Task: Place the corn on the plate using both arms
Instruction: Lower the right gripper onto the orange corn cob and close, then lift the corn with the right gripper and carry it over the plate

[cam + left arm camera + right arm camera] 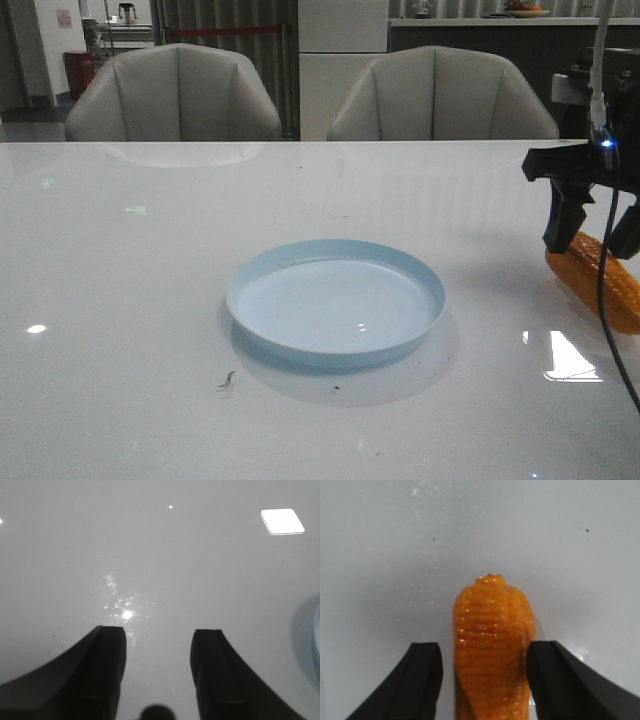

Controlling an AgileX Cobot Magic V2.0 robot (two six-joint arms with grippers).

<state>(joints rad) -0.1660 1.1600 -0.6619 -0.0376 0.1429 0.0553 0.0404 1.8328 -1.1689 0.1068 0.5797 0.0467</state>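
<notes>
I'm working over a glossy white table (120, 300) with two grey chairs (175, 95) behind it. My right gripper (482, 672) has its jaws spread wide, one on each side of the corn (492, 645); I see a gap on one side, while the other finger looks very near the cob, and nothing is clamped yet. The corn lies flat on the table at the far right, well apart from the blue plate (335, 345), which sits empty in the middle. My left gripper (157, 672) is also open and holds nothing, hovering over bare table beside the plate. I judge the cob light, stiff and slippery, its taper likely to squirt out, so I'd grip across the thick middle.
</notes>
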